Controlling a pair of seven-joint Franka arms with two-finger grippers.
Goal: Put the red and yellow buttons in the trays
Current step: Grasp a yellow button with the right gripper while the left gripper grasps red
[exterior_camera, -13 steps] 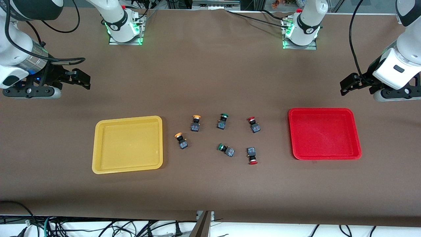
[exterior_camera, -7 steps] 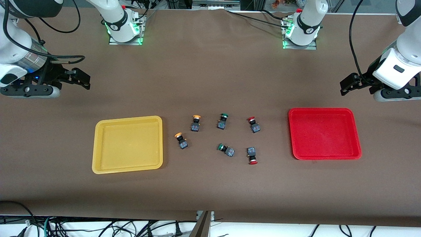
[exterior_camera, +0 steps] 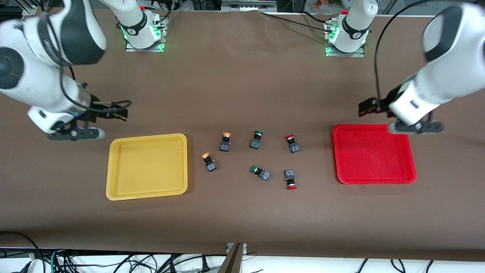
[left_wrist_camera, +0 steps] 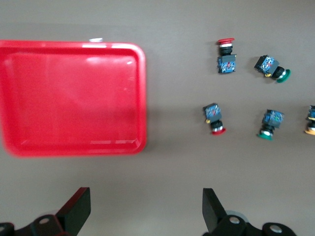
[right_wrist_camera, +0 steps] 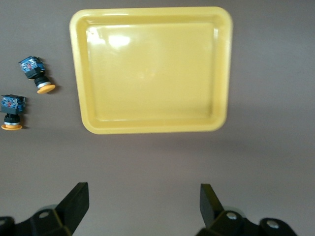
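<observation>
A big brown cloth (exterior_camera: 242, 87) is covering the desk (exterior_camera: 242, 227). Green lights (exterior_camera: 161, 38) are glowing at the top edge. Black cables (exterior_camera: 113, 261) are lying in a tangle on the white floor (exterior_camera: 303, 263) below the desk's near edge. Soft light is shining evenly.

From my end I've got a brown desk (exterior_camera: 242, 87) with everything sitting straight on it. Yellow tray (exterior_camera: 147, 165) is toward the right arm's end, red tray (exterior_camera: 374, 154) toward the left arm's end, both with nothing in them. Between them are six buttons lying loose: two yellow buttons (exterior_camera: 225, 141) (exterior_camera: 209, 162) nearest the yellow tray, two green buttons (exterior_camera: 256, 139) (exterior_camera: 260, 172) in the middle, two red buttons (exterior_camera: 292, 143) (exterior_camera: 290, 179) closest to the red tray. None touching each other.
</observation>
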